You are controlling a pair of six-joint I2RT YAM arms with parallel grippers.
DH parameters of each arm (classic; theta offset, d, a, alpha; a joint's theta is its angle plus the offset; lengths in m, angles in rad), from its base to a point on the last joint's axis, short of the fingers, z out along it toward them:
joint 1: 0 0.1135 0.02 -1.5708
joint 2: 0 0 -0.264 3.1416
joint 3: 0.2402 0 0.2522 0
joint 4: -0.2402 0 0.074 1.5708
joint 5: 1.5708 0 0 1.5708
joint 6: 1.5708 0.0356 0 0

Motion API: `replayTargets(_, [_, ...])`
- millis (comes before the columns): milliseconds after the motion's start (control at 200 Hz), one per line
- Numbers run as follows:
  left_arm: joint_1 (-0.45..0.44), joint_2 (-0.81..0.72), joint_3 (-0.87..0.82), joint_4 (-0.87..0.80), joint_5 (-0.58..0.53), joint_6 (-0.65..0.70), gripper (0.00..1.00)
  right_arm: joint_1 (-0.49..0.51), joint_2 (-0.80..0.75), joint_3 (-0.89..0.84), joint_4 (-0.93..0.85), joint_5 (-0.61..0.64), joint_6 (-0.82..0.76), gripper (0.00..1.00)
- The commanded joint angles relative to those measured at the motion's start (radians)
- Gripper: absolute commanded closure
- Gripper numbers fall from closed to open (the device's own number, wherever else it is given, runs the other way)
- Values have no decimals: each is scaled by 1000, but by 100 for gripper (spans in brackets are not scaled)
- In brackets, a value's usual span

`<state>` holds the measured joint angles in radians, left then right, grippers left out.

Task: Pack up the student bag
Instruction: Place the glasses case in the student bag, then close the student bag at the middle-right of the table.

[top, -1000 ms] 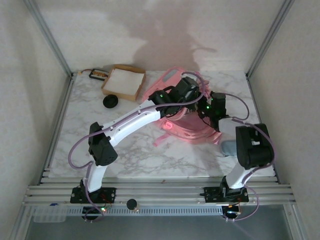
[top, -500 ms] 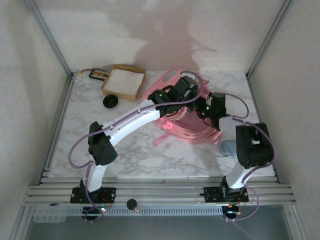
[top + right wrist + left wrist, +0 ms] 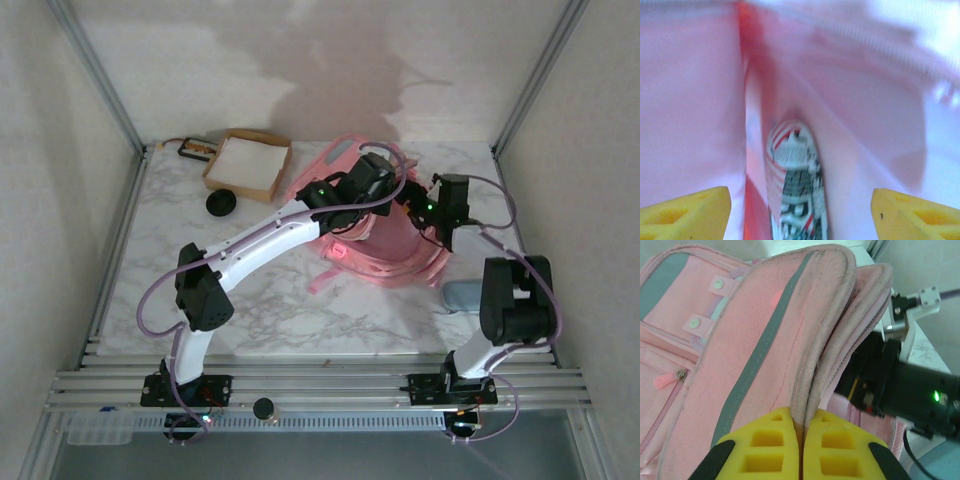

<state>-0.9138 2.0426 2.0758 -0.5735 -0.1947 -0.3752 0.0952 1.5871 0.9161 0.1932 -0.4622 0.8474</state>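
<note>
The left pincer (image 3: 801,426) is clenched on the flap rim of the large soft pink fabric student bag (image 3: 755,340), which lies just right of the middle of the white marble table (image 3: 250,300). The right pincer (image 3: 800,212) gapes released inside it, above a red, white and black printed item (image 3: 795,185). Loading looks to be in hand; next, the right arm needs to withdraw without snagging fabric. Blur hides what the item is

Two arms (image 3: 255,238) (image 3: 512,300), one bag (image 3: 385,255).
One box (image 3: 247,165), one black disc (image 3: 221,203), one grey object (image 3: 462,296), one printed pack (image 3: 795,190), one small dark item (image 3: 196,148).
</note>
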Motion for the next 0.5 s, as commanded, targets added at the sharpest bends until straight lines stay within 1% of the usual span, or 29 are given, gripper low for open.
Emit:
replayTargets(0, [-10, -36, -20, 42, 61, -35, 100, -9, -141, -65, -112, -23, -75, 27])
replayTargets(55, [-8, -25, -37, 37, 77, -49, 100, -49, -219, -87, -190, 20, -101, 27])
replayTargets(105, [-8, -22, -77, 65, 121, -50, 100, -98, -290, -106, -261, 54, -124, 27])
replayTargets(130, [-8, -17, -95, 81, 155, -50, 97, -122, -325, -110, -299, 71, -135, 27])
replayTargets(180, [-8, -3, -114, 98, 235, -57, 86, -164, -391, -106, -380, 120, -165, 26])
replayTargets(200, [-8, 2, -120, 106, 275, -54, 78, -175, -419, -101, -406, 140, -177, 26])
replayTargets(235, [-8, 6, -133, 115, 331, -48, 68, -188, -460, -90, -447, 172, -200, 26])
replayTargets(285, [-4, -12, -168, 134, 362, -49, 56, -190, -500, -68, -484, 208, -227, 27])
replayTargets(325, [6, -46, -213, 158, 373, -49, 49, -184, -511, -45, -512, 208, -247, 27])
replayTargets(401, [45, -153, -344, 237, 387, -69, 44, -133, -485, 18, -611, 245, -290, 28])
replayTargets(491, [129, -307, -550, 364, 389, -118, 34, 16, -464, 69, -679, 342, -297, 30])
